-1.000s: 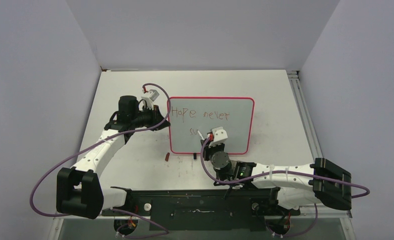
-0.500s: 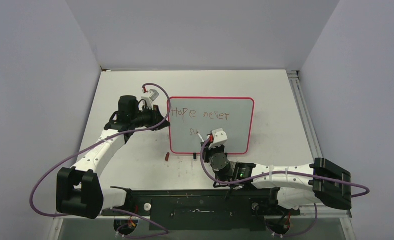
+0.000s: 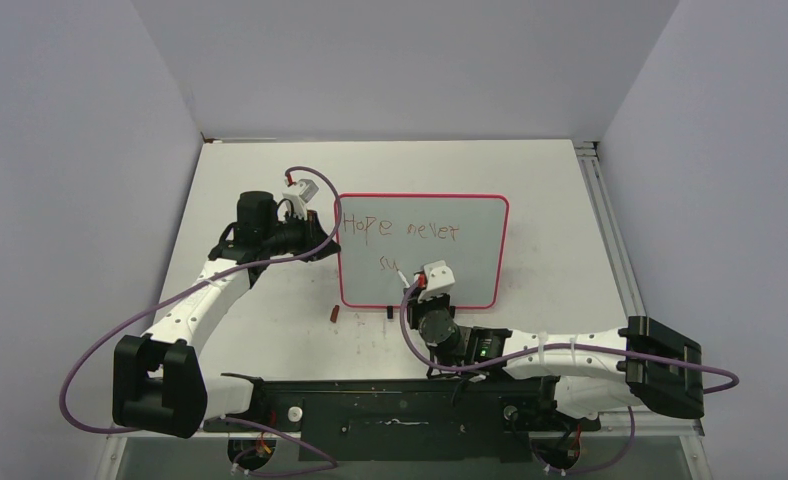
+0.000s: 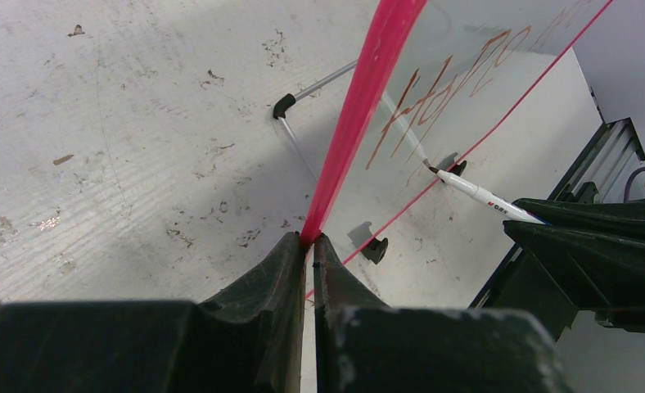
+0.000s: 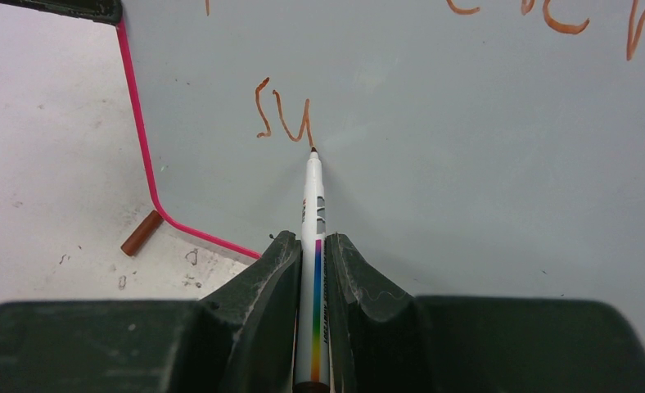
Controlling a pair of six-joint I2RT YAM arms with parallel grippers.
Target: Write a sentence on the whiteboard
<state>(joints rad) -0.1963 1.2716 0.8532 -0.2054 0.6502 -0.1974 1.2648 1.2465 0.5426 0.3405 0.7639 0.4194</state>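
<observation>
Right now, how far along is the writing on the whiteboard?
Done: reddish-brown handwritten sentence reads "Hope never" atop the small pink-framed whiteboard. In hand: right gripper holds white rainbow-striped marker at "su" below; left gripper clamps its edge. Left: rest of that word.

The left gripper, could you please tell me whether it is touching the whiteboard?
Touching. The left wrist view shows the left gripper shut on the pink edge of the whiteboard, with no gap at its jaws.
</observation>
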